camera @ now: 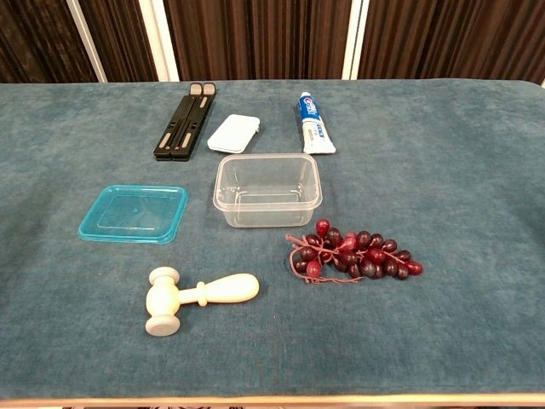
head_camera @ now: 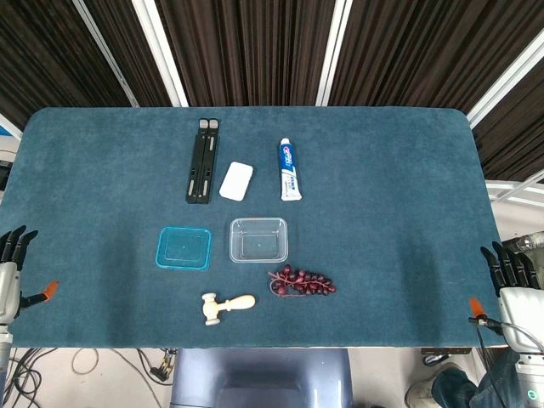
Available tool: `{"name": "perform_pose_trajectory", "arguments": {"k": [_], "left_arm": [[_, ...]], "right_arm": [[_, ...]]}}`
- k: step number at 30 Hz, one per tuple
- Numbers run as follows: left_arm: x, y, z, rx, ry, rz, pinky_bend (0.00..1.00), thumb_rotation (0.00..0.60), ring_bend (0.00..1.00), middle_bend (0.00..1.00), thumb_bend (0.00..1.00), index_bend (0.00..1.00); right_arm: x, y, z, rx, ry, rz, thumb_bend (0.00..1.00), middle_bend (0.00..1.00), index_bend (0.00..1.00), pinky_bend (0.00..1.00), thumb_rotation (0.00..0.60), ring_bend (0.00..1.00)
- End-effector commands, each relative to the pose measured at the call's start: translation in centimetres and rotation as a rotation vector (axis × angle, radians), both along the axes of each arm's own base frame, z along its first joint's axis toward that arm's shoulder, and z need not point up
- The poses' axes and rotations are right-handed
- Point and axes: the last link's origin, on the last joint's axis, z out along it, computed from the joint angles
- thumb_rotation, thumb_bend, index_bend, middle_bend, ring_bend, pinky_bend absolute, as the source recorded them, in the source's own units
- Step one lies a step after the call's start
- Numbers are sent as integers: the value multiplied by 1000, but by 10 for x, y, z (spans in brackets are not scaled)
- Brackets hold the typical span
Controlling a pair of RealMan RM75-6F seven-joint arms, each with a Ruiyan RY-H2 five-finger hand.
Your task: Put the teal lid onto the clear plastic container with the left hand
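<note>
Lid flat on bench, just left of container, a narrow gap between, untouched. Container upright, open-topped, holding nothing.

Largest to smallest otherwise:
- Bench covered in teal cloth, carrying everything.
- Black folded stand at the back, lying lengthwise.
- Red grapes just right of and in front of container.
- Toothpaste tube at the back, cap end toward the far edge, right of a white case.
- Cream toy mallet nearest the front edge, in front of lid.

Left hand off the bench's left edge, fingers straight and spread, holding nothing. Right hand off the right edge, fingers likewise extended, gripping nothing. Both well apart from lid and container; neither seen in chest view.
</note>
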Motion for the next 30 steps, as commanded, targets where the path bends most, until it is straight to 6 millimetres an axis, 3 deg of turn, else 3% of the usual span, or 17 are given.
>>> {"name": "perform_pose_trajectory", "arguments": {"k": [1,23,30], "left_arm": [[0,0,0,0,0,1,19,600,19,27,191,117],[-1,8,0,-6,-16,-18,17,600,7,23,110,88],[0,27,-9,-155,35,-44,16,600,1,18,75,49]], "right_arm": [[0,1,0,1,2,1,355,0,0,0,600,0],[1,3,2,-11,13,-9,354,0,0,0,600,0],[0,3,1,-14,-1,-22,354,0,0,0,600,0]]}}
